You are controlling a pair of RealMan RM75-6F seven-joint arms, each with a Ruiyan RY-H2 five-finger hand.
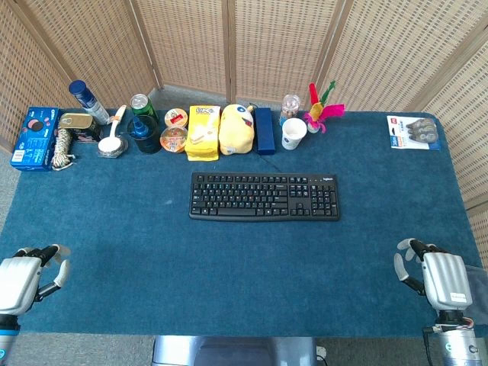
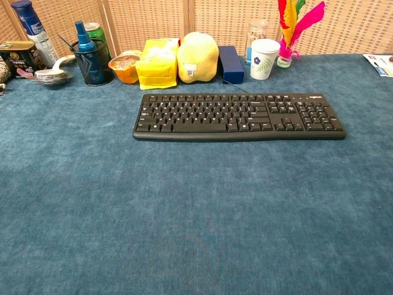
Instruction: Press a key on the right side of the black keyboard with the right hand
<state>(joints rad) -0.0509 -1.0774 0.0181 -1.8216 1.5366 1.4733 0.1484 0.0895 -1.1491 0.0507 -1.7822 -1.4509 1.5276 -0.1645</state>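
The black keyboard lies flat across the middle of the blue table, its number pad toward the right; the chest view shows the keyboard too. My right hand hovers near the table's front right corner, far from the keyboard, fingers apart and holding nothing. Near the front left corner hovers my left hand, also empty with fingers spread. Neither hand appears in the chest view.
A row of items lines the back edge: blue box, can, yellow packet, yellow plush, paper cup, pink feathered toy. A blister pack lies back right. Wicker screens stand behind.
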